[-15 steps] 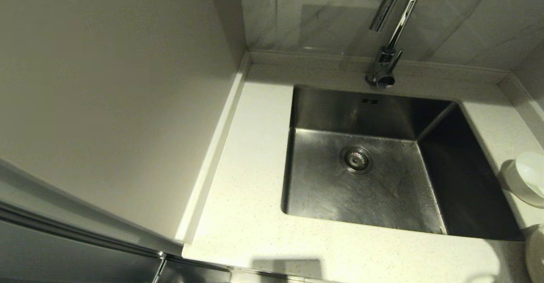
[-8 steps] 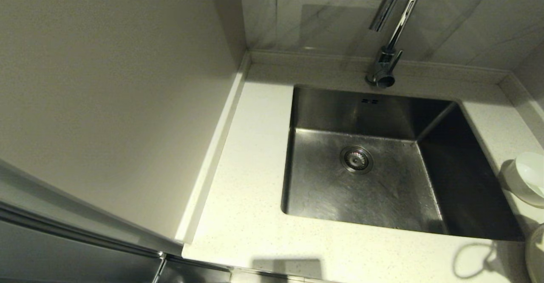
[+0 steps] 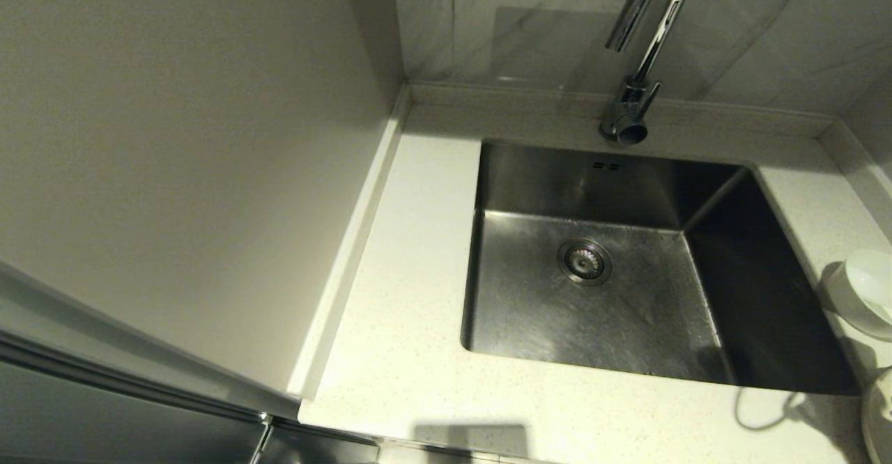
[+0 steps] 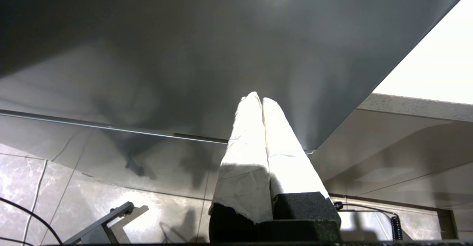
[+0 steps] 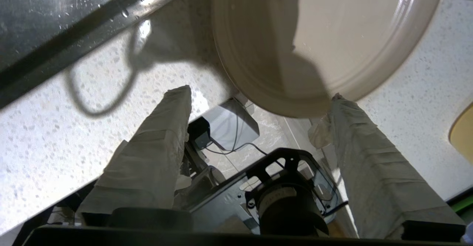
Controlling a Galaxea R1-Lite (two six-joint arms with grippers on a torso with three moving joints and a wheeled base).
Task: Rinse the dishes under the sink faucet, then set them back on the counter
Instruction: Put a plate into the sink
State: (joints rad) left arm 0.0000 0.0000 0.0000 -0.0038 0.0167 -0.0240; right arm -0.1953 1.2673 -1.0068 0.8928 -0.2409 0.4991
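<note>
The cream plate (image 5: 325,35) lies on the speckled counter (image 5: 55,127), with its near rim overhanging the front edge. My right gripper (image 5: 260,95) is open just below that rim, one finger on each side, holding nothing. In the head view only a sliver of the plate (image 3: 879,415) shows at the bottom right, and the white bowl (image 3: 867,290) stands on the counter (image 3: 404,352) right of the sink (image 3: 599,297). The faucet (image 3: 637,67) rises behind the basin. The spoon is out of view. My left gripper (image 4: 258,99) is shut and empty, parked low before a grey cabinet front.
A grey wall panel (image 3: 181,157) and the counter's raised rim (image 3: 348,248) close off the left side. A looped cable shadow (image 3: 763,408) falls on the counter by the sink's front right corner. Something yellow (image 5: 462,135) shows at the edge of the right wrist view.
The looped cable shadow has come into view on the front right counter and slid toward the sink. The same sliver of the plate shows at the bottom right corner. Sink, faucet and bowl are unmoved.
</note>
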